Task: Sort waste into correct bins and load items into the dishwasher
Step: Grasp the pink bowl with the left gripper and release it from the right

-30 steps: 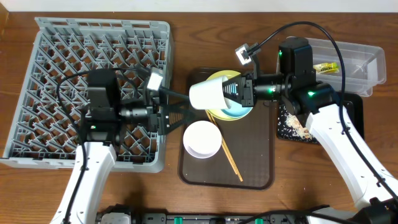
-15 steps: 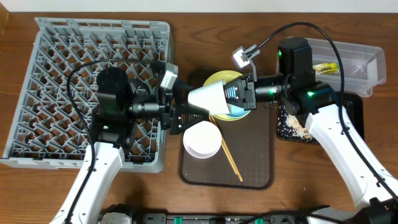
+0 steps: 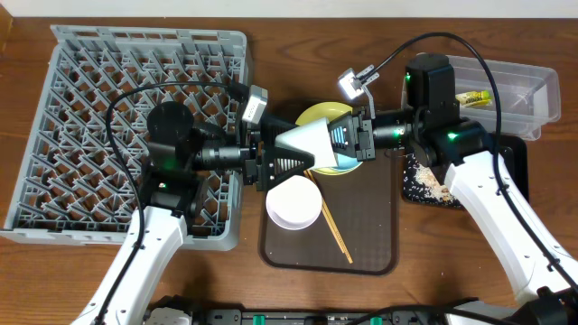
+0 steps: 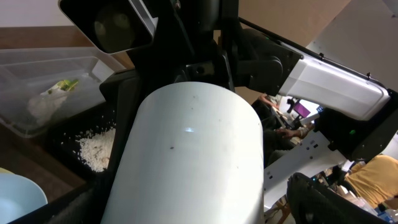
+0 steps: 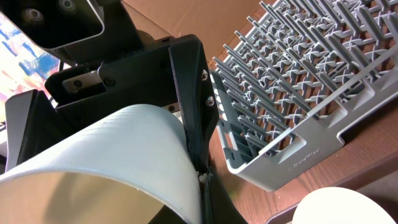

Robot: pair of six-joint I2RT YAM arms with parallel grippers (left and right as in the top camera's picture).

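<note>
Now that the left tool (image 3: pixel 291 163) has slid in, spread wide around the small white tapered cup (image 3: pixel 307 140), the right tool (image 3: pixel 344 138) still pinches it midair beside the big grey plastic peg rack (image 3: pixel 90 90). Handover looks close.

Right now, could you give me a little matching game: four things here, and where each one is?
Things:
1. white cup
2. white bowl
3. snack wrapper
4. rice crumbs

Places:
A. in the clear tub
B. on the brown tray
C. in the black tray
D. in the air between the left hand and the right hand

Pairs: 1-D, 2-B, 3-A, 4-C.
</note>
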